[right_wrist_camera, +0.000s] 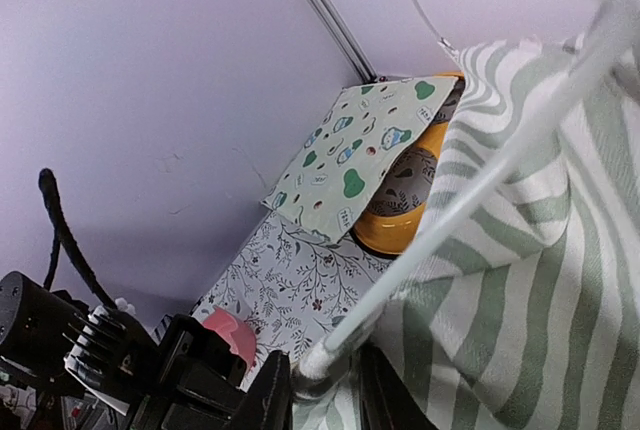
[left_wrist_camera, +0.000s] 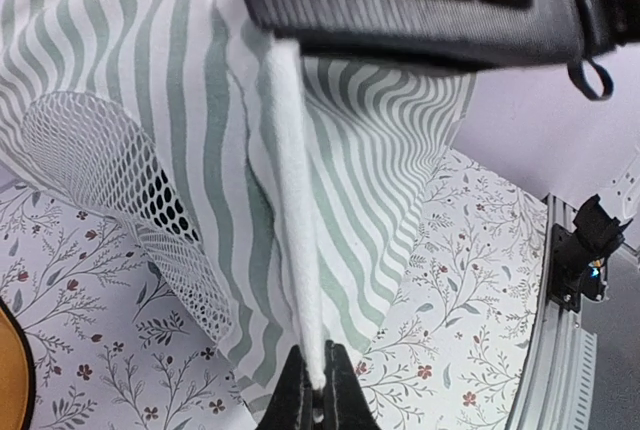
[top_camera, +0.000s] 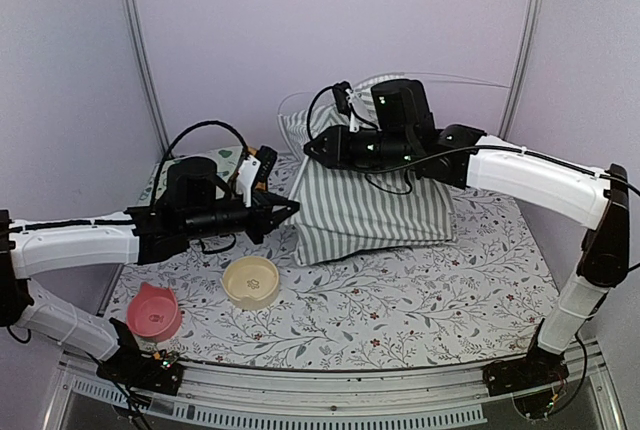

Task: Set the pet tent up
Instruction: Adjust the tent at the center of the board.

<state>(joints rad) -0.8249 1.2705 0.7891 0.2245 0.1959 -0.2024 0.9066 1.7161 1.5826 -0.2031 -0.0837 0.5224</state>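
The pet tent [top_camera: 375, 205] is a slumped heap of grey-green and white striped fabric at the middle of the table. My left gripper [top_camera: 293, 212] is at its lower left corner. In the left wrist view that gripper [left_wrist_camera: 318, 390] is shut on the tent's white seam sleeve [left_wrist_camera: 295, 210], which runs upward from the jaws. White lace mesh [left_wrist_camera: 90, 160] hangs to the left. My right gripper [top_camera: 308, 148] is at the tent's upper left. Its jaws [right_wrist_camera: 325, 390] are parted around the white seam sleeve at the end of a thin white pole [right_wrist_camera: 480, 170] that slants up along the striped cloth.
A pink bowl [top_camera: 155, 312] and a cream bowl [top_camera: 250, 282] sit near the front left. At the back left lies the cream mat with teal shapes [right_wrist_camera: 365, 155], partly over an orange bowl [right_wrist_camera: 400, 220]. Walls stand close behind and to the left. A metal rail [left_wrist_camera: 565, 280] edges the table.
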